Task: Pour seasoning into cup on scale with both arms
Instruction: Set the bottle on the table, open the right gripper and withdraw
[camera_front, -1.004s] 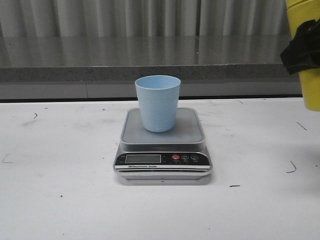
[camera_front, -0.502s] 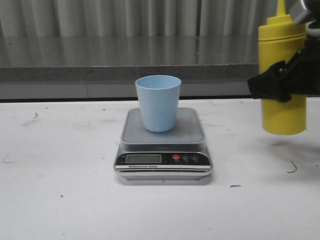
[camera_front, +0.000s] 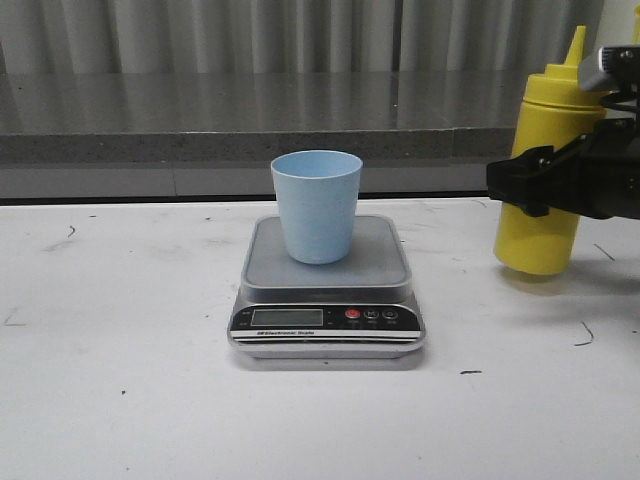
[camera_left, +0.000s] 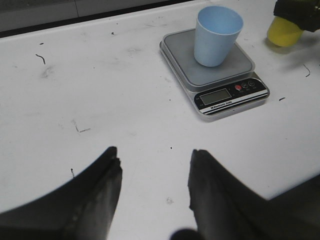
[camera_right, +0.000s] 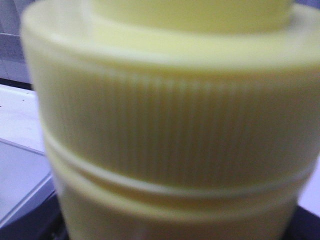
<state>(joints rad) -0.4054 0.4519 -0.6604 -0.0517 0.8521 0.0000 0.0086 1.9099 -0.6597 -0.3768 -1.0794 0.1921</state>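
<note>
The pale blue cup stands upright on the scale's silver platform at the table's centre. The yellow seasoning bottle stands upright to the right of the scale, its base at or just above the table. My right gripper is shut around the bottle's middle. The bottle's ribbed cap fills the right wrist view, blurred. My left gripper is open and empty above bare table, well short of the scale and cup. The left gripper is out of the front view.
A grey ledge and a corrugated wall run along the back of the white table. The table bears small dark scuff marks. The bottle's base also shows in the left wrist view.
My right gripper has carried the bottle in from the right edge toward the scale and lowered it to the table. The cup and the scale have not moved.
</note>
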